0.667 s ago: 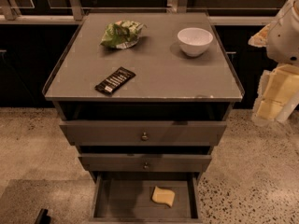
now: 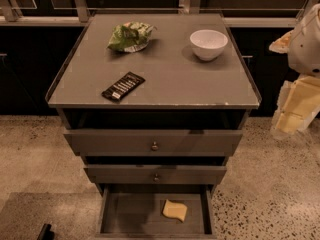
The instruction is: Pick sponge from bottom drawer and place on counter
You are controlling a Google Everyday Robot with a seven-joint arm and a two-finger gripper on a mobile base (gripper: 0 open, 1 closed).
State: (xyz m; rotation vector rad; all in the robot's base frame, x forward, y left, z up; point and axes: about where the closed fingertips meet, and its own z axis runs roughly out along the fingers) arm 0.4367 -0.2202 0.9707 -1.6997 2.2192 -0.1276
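Note:
The pale-yellow sponge (image 2: 174,210) lies on the floor of the open bottom drawer (image 2: 125,215), right of its middle. The two knobbed drawers above it are slightly pulled out. The grey counter (image 2: 170,79) tops the cabinet. My gripper (image 2: 295,111) hangs at the right edge of the view, beside the cabinet's right side well above counter height, well above and to the right of the sponge. It holds nothing that I can see.
On the counter are a green-white snack bag (image 2: 129,36) at the back left, a white bowl (image 2: 208,44) at the back right and a dark flat packet (image 2: 123,86) at the front left. A dark object (image 2: 45,231) sits on the speckled floor at lower left.

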